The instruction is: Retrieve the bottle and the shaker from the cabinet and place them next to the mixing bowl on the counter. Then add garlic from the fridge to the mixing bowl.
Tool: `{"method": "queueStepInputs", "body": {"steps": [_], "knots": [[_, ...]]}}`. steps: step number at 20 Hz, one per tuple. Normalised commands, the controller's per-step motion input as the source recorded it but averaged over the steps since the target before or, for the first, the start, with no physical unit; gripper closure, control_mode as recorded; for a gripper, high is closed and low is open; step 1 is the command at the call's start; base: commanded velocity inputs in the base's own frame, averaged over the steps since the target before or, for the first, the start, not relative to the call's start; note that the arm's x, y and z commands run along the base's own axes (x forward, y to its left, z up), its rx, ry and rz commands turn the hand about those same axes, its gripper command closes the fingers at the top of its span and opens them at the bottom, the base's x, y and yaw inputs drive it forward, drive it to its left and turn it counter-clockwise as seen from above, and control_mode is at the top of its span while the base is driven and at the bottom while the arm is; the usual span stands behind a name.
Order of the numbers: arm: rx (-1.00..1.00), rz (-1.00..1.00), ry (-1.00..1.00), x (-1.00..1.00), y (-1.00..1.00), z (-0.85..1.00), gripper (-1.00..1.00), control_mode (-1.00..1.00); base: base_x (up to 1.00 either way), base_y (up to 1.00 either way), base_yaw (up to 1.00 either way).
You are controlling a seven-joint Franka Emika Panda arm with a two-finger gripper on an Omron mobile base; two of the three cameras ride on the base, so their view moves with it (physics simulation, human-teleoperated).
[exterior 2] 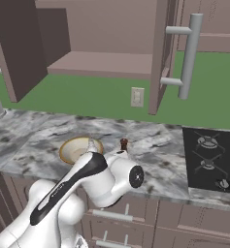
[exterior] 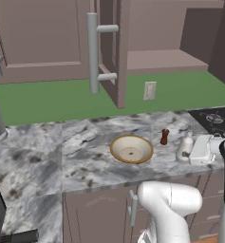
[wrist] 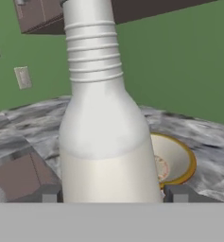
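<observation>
A white bottle (wrist: 104,142) with a ribbed neck stands upright between my fingertips, and my gripper (wrist: 113,194) is shut on its lower body. In the left base view the bottle (exterior: 184,147) is at counter level just right of the tan mixing bowl (exterior: 131,148), with the gripper (exterior: 189,152) reaching in from the right. A small dark brown shaker (exterior: 164,136) stands on the counter behind and between bowl and bottle. The right base view shows the bowl (exterior 2: 75,147), the bottle's top (exterior 2: 92,144) and the shaker (exterior 2: 123,144) past my arm. Garlic and fridge are out of view.
The wall cabinet above stands open, its door (exterior: 109,47) with a long bar handle swung out over the counter and its shelf (exterior: 161,61) bare. A black stovetop (exterior 2: 213,155) lies at the counter's right end. A wall outlet (exterior: 149,90) sits behind the bowl.
</observation>
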Motion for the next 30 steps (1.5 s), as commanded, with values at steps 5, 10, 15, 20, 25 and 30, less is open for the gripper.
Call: {"method": "queueStepInputs", "body": {"steps": [5, 10, 15, 20, 25, 30], "knots": [[-0.01, -0.02, 0.0, 0.0, 0.05, -0.32, 1.0, -1.0, 0.0, 0.0, 0.0], [0.0, -0.02, 0.0, 0.02, 0.0, -0.07, 1.0, -1.0, 0.0, 0.0, 0.0], [0.0, -0.01, 0.0, 0.26, 0.0, 0.0, 1.0, -1.0, 0.0, 0.0, 0.0], [0.0, 0.0, 0.0, 0.3, 0.0, 0.0, 1.0, -1.0, 0.0, 0.0, 0.0], [0.0, 0.0, 0.0, 0.22, -0.11, 0.0, 1.0, -1.0, 0.0, 0.0, 0.0], [0.0, 0.0, 0.0, 0.22, -0.21, 0.0, 1.0, -1.0, 0.0, 0.0, 0.0]]}}
